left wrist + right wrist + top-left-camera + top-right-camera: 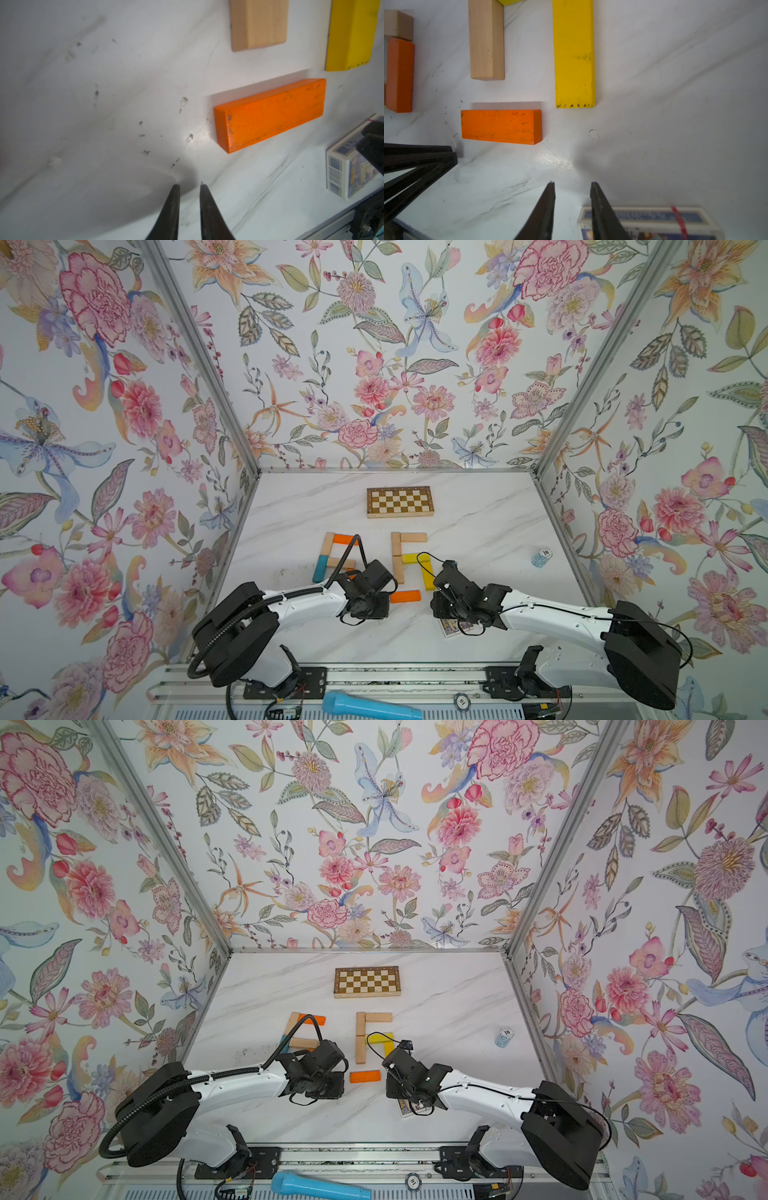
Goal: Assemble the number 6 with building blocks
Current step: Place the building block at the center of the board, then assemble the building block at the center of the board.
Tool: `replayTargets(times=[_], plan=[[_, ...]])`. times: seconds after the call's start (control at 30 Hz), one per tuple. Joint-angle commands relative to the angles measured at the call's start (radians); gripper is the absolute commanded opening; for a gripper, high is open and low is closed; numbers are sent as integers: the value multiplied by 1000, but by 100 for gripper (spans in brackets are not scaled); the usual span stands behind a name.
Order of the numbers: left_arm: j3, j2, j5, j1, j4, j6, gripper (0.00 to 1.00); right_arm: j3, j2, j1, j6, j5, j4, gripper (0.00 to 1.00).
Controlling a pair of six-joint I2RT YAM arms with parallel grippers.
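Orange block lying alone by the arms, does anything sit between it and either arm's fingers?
Nothing visible does. Only bare table lies between the orange block and the left fingers or the right fingers. The card box lies off that line.

Orange block [365, 1076] lies flat on the marble table [449, 1002], near a pale block [360, 1052] and a yellow block [380, 1039]

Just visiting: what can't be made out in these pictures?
- Block figure near the left arm: in both top views that arm's cable and wrist cover its lower part.
- Small printed box: print blurred, cut by the frame edge in the right wrist view; mostly under the right arm in both top views.
- Yellow block: far end cut off in both wrist views.
- Chip stack: too small to count.
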Motion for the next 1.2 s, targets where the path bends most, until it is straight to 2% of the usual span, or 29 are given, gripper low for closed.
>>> replayTargets(times=[0.0, 0.37, 0.8, 1.0, 1.17], plan=[[42, 37, -31, 7, 3, 34, 19, 14, -5, -27, -12, -24, 12, 28], [138, 174, -1, 10, 29, 67, 13, 14, 25, -73, -23, -63, 47, 23], [156, 186, 13, 13, 37, 72, 11, 41, 76, -87, -40, -75, 61, 20], [120, 122, 53, -15, 84, 79, 12, 28, 30, -106, -51, -57, 47, 20], [136, 129, 84, -74, 111, 76, 12, 0, -69, -187, -54, -55, 28, 18]])
